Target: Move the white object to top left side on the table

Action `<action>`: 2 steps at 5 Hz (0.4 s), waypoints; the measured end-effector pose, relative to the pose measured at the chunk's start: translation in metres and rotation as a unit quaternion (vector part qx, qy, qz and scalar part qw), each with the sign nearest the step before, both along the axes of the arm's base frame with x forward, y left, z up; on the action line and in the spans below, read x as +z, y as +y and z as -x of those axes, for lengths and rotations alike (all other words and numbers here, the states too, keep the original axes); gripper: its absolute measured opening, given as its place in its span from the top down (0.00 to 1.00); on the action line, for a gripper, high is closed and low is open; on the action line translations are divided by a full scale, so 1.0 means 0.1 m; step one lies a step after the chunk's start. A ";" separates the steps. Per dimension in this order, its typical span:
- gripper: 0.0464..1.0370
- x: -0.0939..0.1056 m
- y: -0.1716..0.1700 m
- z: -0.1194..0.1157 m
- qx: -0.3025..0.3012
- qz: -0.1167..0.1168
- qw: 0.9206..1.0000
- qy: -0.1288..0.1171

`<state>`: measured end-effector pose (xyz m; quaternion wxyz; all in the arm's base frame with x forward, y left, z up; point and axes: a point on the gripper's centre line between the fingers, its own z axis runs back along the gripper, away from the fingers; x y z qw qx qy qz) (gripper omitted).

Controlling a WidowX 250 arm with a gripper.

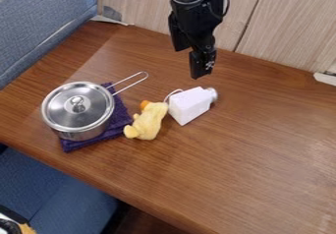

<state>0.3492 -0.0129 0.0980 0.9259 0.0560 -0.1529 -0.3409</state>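
One white, box-shaped bottle with a shiny silver cap [189, 104] lies on its side on the brown wooden desk [263, 154], near the middle, and it is the thing you need to move. Your black robot gripper [191, 63] hangs above the desk, on the far side of the bottle. Its jaws are spread apart, with nothing between them. So from the jaws, the bottle is lower in the view and a tiny bit to the left, on the side nearer to the camera.

Look at how the bottle lies. Its long way runs on a slant: the cap points up and right, and the fat flat end points down and left. You probably want to bring the jaws toward the camera and down, then turn them so that one goes on each long side. If you pinch across that slant, it should sit snug. If the jaws come in crooked, the smooth-looking sides may slip or roll.

A soft yellow toy duck with an orange beak [148, 121] sits just beside the bottle's left side, so you could bump it. Once you have a grip, you need to go up and left in the view, to the far left corner. Lift high enough to miss the thin wire handle [131, 82] of the silver pot [77, 111].
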 end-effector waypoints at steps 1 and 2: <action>0.04 -0.10 0.00 0.01 0.004 0.000 1.000 0.016; 0.04 -0.30 -0.05 0.04 0.026 0.005 0.998 0.065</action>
